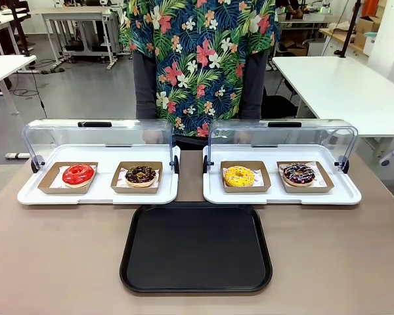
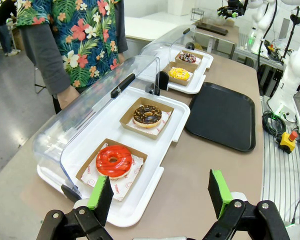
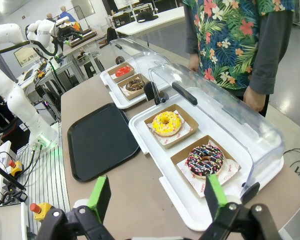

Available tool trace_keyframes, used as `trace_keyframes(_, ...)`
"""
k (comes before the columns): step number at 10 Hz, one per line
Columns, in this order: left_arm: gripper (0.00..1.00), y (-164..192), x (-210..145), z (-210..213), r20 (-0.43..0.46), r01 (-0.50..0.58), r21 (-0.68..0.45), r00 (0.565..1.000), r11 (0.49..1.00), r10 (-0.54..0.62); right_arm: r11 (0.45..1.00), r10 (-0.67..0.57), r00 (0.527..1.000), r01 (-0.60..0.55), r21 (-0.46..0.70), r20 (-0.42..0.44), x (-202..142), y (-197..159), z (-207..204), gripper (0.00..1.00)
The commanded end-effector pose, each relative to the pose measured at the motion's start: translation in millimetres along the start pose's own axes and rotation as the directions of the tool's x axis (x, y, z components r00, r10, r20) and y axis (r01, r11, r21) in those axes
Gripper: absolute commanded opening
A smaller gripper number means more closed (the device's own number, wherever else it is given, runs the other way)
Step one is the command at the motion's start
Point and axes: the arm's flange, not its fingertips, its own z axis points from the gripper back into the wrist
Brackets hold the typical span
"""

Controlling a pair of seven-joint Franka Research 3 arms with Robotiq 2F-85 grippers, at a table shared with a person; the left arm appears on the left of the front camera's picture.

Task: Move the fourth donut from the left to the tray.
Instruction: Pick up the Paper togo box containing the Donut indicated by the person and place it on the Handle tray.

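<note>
Front: the fourth donut (image 1: 298, 174) is sitting at middle right, with the tray (image 1: 196, 248) at lower centre. Left wrist: the left gripper (image 2: 160, 192) is holding its fingers spread. Right wrist: the right gripper (image 3: 157, 196) is gaping too, and in reaching in it may be risking a knock on the clear lid (image 3: 240, 120).

Four donuts (image 1: 78, 174) (image 1: 141, 175) (image 1: 240, 176) (image 1: 298, 174), four small cardboard trays (image 1: 47, 183) (image 1: 118, 184) (image 1: 264, 183) (image 1: 324, 183), two white display trays (image 1: 105, 194) (image 1: 276, 197), two clear lids (image 1: 98, 136) (image 1: 282, 136), one black tray (image 1: 196, 248)

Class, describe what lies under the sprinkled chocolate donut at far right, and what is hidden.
The sprinkled donut sits on white printed paper in a brown cardboard tray on the white display tray. The paper directly beneath it and the cardboard's floor are covered.
</note>
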Motion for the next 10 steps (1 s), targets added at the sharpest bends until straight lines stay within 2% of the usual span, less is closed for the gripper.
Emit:
trace_keyframes(1,1.00,-1.5,1.3,1.2,0.008,-0.006,-0.009,1.000,1.000,0.006,1.000,0.014,1.000,-0.014,0.002,0.025,1.7,0.1,-1.9,1.00)
trace_keyframes(10,1.00,-1.5,1.3,1.2,0.008,-0.006,-0.009,1.000,1.000,0.006,1.000,0.014,1.000,-0.014,0.002,0.025,1.7,0.1,-1.9,1.00)
